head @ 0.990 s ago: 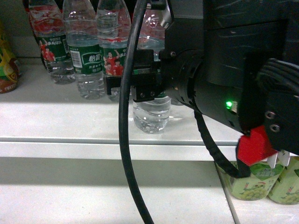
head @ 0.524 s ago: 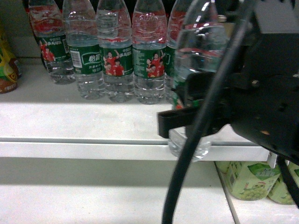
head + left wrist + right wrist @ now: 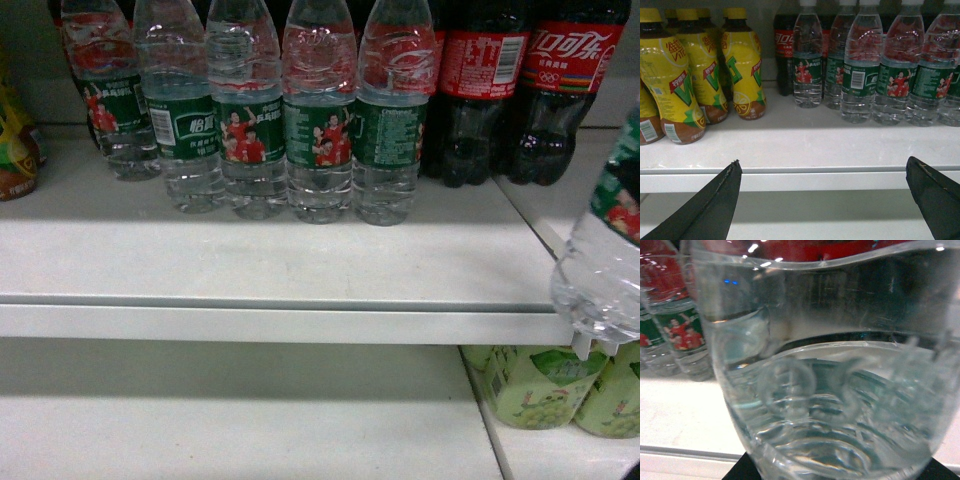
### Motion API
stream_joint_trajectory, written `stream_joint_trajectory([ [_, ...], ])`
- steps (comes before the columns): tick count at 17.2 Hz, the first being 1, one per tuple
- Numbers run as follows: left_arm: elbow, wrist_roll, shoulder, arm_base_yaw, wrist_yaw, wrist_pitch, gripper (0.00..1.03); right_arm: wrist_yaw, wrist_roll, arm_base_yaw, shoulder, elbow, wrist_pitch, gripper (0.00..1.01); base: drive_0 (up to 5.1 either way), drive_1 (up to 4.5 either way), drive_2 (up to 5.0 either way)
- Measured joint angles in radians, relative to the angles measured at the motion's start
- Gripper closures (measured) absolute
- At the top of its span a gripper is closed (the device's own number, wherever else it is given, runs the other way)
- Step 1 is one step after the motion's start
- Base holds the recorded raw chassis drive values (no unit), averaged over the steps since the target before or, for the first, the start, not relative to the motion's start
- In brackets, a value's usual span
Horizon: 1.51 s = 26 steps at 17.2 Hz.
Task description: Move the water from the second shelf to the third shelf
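Clear plastic fills the right wrist view: the water bottle (image 3: pixel 830 390) sits right up against that camera, with a dark bit of gripper just under its base. In the head view the same bottle hangs at the far right edge, off the shelf and in front of its lip. So the bottle looks lifted out, and the carrying step is on. Next it must travel to the third shelf and be set down upright. Which shelf that is, I cannot tell from here. Only the tips of the right fingers are in sight, so I cannot tell how they grip, though something holds the bottle up. The left gripper (image 3: pixel 825 200) waits low before the white shelf (image 3: pixel 805 145), its fingers spread wide and holding nothing.
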Motion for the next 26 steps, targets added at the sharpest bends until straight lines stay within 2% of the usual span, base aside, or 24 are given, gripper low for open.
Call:
stream_joint_trajectory([
  [3, 0.0, 0.0, 0.0, 0.0, 0.0, 0.0, 0.05, -0.022, 0.002, -0.119, -0.127, -0.069, -0.029, 0.61, 0.0, 0.0, 0.0],
  [5, 0.0, 0.0, 0.0, 0.0, 0.0, 0.0, 0.05, -0.061, 0.007, -0.199, -0.214, -0.097, -0.071, 0.61, 0.0, 0.0, 0.0],
  [10, 0.0, 0.0, 0.0, 0.0, 0.0, 0.0, 0.05, -0.156, 0.049, -0.388, -0.507, -0.178, -0.253, 0.61, 0.0, 0.0, 0.0],
  [12, 0.0, 0.0, 0.0, 0.0, 0.0, 0.0, 0.05, -0.212, 0.069, -0.451, -0.612, -0.203, -0.32, 0.61, 0.0, 0.0, 0.0],
  [14, 0.0, 0.0, 0.0, 0.0, 0.0, 0.0, 0.05, -0.264, 0.085, -0.492, -0.694, -0.212, -0.387, 0.61, 0.0, 0.0, 0.0],
  [15, 0.0, 0.0, 0.0, 0.0, 0.0, 0.0, 0.05, -0.28, 0.093, -0.505, -0.729, -0.212, -0.407, 0.61, 0.0, 0.0, 0.0],
  [19, 0.0, 0.0, 0.0, 0.0, 0.0, 0.0, 0.05, -0.291, 0.102, -0.509, -0.79, -0.212, -0.446, 0.61, 0.0, 0.0, 0.0],
  [26, 0.0, 0.0, 0.0, 0.0, 0.0, 0.0, 0.05, -0.299, 0.109, -0.522, -0.791, -0.212, -0.447, 0.61, 0.0, 0.0, 0.0],
])
